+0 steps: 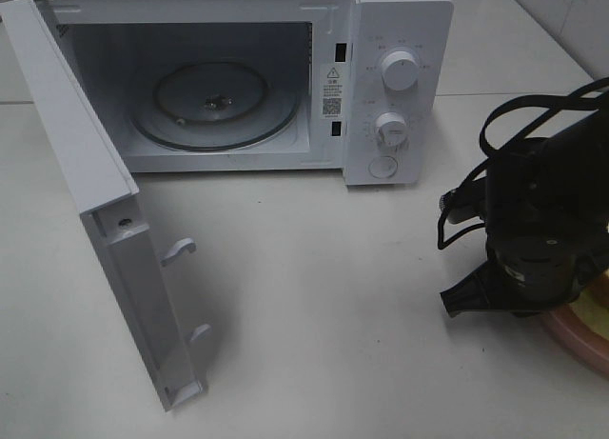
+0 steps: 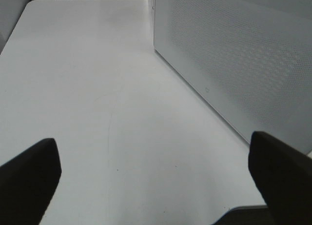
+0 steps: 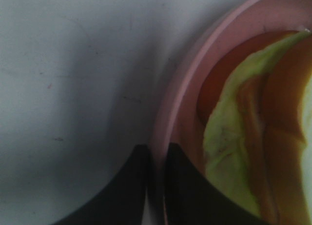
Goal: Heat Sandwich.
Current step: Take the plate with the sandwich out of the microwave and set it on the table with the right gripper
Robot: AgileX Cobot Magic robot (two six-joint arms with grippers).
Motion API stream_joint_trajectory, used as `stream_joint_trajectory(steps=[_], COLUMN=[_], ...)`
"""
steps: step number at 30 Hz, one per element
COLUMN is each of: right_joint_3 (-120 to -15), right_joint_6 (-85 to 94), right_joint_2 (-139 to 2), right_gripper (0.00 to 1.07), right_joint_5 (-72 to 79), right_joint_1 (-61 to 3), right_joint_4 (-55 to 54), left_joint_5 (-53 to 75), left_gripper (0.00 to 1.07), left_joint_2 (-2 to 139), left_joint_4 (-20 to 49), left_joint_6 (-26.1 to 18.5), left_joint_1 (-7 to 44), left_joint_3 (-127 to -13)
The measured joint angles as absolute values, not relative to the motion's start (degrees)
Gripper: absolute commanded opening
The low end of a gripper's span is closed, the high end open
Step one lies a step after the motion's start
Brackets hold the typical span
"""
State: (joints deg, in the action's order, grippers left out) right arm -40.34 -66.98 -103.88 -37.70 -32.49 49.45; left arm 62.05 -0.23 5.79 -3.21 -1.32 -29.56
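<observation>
Two black right-gripper [image 3: 156,186] fingers are seen clamped on the round pink plate's rim [image 3: 168,112] at the worktop's right edge. Upon it lies the soft, crumbly lettuce-filled sandwich [image 3: 234,152]; carrying by plate is judged safest. Left gripper [image 2: 156,176] is spread, empty.

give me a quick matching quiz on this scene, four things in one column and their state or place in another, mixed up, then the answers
Things:
1. microwave door
2. glass turntable
3. pink plate
4. left gripper

States or places:
A. open, over bare table beside the microwave's side
B. rim clamped between the right gripper's fingers
C. swung wide open
D. bare, inside the microwave cavity

Pairs: 1-C, 2-D, 3-B, 4-A
</observation>
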Motion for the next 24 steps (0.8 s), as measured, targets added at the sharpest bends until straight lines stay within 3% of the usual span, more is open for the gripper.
stream_joint_trajectory(steps=[2,5,9,24], right_joint_3=[-40.34,-40.39,-40.51,-40.45], right_joint_6=[-67.61,-67.61,-66.41,-42.80], right_joint_2=[-103.88,-103.88,-103.42,-92.07], right_gripper=[0.19,0.38,0.47,0.71], right_joint_5=[-37.70,-37.87,-37.87,-37.93], right_joint_1=[-32.49,-32.49,-32.49,-32.37], right_joint_4=[49.45,49.05,47.67,35.35], left_joint_5=[62.05,62.05,62.05,62.05], left_gripper=[0.98,0.98,0.98,0.98], left_joint_2=[-0.23,-0.23,-0.23,-0.23], left_joint_4=[5.79,5.79,5.79,5.79], left_joint_6=[-3.21,-3.21,-3.21,-3.21], left_joint_1=[-1.32,-1.32,-1.32,-1.32], left_joint_3=[-29.56,-29.56,-29.56,-29.56])
